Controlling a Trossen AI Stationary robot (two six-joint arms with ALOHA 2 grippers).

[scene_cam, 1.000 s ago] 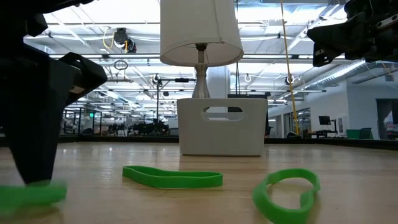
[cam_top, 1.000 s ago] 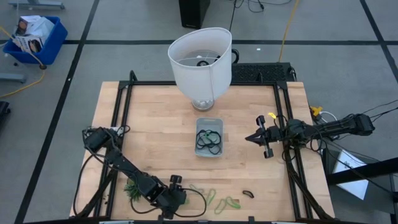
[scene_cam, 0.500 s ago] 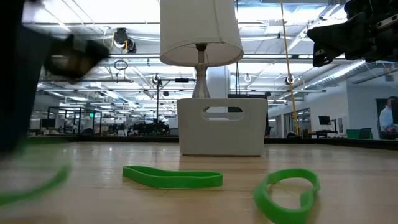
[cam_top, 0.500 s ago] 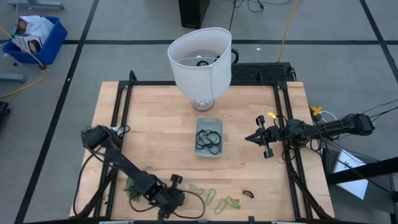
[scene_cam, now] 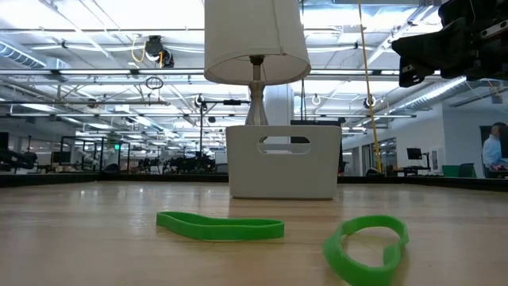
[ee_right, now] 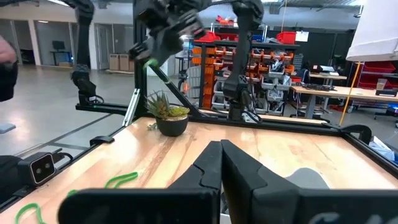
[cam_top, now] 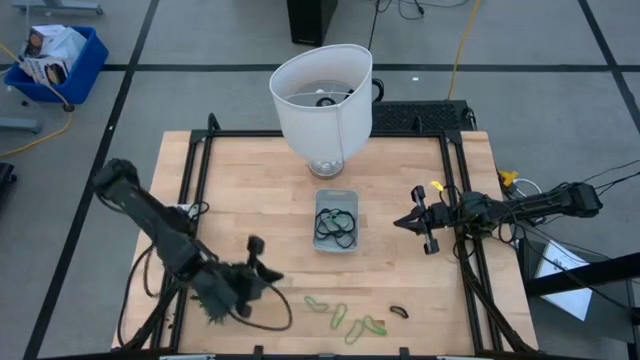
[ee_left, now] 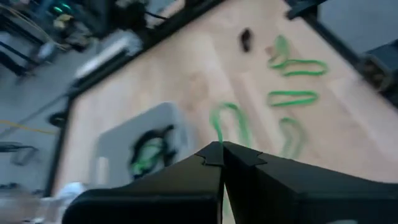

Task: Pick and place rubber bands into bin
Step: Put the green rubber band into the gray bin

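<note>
Left gripper (ee_left: 222, 155), clamped on a thin light-green rubber band (ee_left: 227, 123), has lifted from the table edge towards the pale grey-blue plastic bin (cam_top: 336, 222).

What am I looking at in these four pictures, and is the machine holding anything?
It is a robot with two dark arms at a wooden table. One picture looks straight down, one level across the tabletop, two from wrist cameras. The left arm's fingers are shut on a light green rubber band, lifted above the table. The right arm's fingers, shut and empty, wait beside the pale grey-blue plastic bin holding dark bands. More green bands lie loose on the table.
</note>
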